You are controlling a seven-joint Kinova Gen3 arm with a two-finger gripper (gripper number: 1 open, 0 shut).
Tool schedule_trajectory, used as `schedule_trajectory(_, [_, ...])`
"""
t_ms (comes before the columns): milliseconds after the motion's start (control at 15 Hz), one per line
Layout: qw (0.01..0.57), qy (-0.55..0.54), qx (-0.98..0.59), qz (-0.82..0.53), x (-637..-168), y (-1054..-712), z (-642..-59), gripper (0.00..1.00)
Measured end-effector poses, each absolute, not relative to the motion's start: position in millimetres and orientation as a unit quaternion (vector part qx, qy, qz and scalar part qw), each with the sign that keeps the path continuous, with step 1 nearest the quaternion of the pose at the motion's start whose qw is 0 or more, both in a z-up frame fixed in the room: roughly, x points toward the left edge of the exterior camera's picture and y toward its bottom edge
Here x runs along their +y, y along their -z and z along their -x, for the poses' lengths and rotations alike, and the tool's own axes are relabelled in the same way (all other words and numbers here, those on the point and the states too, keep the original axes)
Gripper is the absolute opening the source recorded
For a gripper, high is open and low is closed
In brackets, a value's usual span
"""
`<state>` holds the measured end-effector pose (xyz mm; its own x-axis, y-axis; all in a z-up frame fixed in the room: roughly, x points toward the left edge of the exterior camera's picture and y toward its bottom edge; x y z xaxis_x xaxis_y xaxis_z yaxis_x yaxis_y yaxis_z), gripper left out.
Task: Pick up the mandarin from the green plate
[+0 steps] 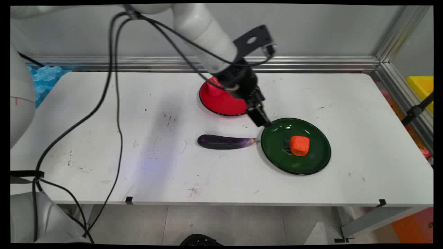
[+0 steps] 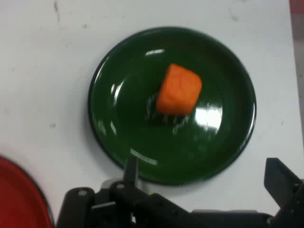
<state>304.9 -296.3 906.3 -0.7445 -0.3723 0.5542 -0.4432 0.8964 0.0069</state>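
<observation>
Over the middle of the white desk, the tool hangs low on the end of the slanting arm, between a red plate behind it and a dark green plate in front and to the right of it. Its tip sits just at the green plate's far-left rim; whether it touches the rim or only hovers above it cannot be told from either view. In the hand view the tool stands wide, one thin finger rising at the left and the other well over at the right, and nothing lies between them: it is empty. That view looks straight down on the green plate, where an orange block with rounded corners rests a little off centre, clear of the rim and apart from both fingers. In the main view the same orange block sits in the plate's middle, to the right of the tool. A purple eggplant lies flat on the desk just left of the green plate, its stem end pointing at the rim and nearly meeting it; it is below and left of the tool and not touched by it. The red plate's edge shows at the hand view's lower left corner. A red lump seems to sit on that plate's far side, half hidden by the arm; what it is cannot be told. Black cables droop from the arm across the left of the desk.
</observation>
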Motion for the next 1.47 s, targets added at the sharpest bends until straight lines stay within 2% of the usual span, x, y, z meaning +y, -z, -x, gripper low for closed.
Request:
schedule_trajectory(333, [0.289,-0.065,-0.931,-0.212,-314.9,-881.4,-257.9,1.0])
schedule_trajectory(667, [0.274,-0.064,-0.942,-0.185,-330.0,-836.8,-226.3,1.0])
schedule_trajectory(1200, [0.255,-0.069,-0.952,-0.153,-350.4,-779.8,-192.0,1.0])
schedule_trajectory(1467, [0.252,-0.073,-0.954,-0.144,-358.7,-762.4,-180.1,1.0])
